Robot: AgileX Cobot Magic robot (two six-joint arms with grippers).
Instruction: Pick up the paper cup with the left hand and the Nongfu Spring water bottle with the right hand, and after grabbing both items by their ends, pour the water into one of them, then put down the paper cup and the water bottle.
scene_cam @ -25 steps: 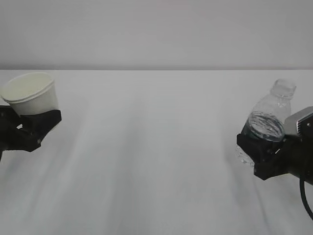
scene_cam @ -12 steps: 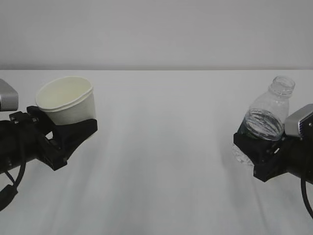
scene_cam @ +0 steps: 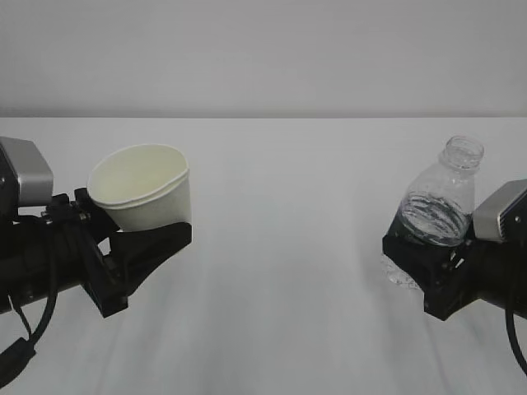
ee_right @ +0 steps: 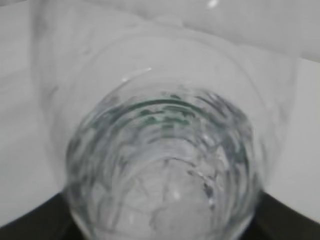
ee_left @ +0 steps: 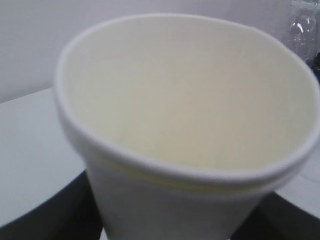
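Both items gripped by base, lifted off bench (scene_cam: 280,329). Left hand (scene_cam: 144,247) fingers hold paper cup (scene_cam: 142,196), mouth up, tilted slightly left. Right hand (scene_cam: 432,267) fingers hold Nongfu Spring water bottle (scene_cam: 436,210), neck leaning slightly right, away from cup. Well apart; gap must close before pour.

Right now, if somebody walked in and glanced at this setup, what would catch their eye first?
Probably the paper cup, held off the table by the left gripper on the left, tilted with its empty cream inside showing. Opposite it on the right, the right gripper holds the clear, uncapped water bottle by its lower part, leaning slightly, with water in it. A wide bare stretch of white table separates them.
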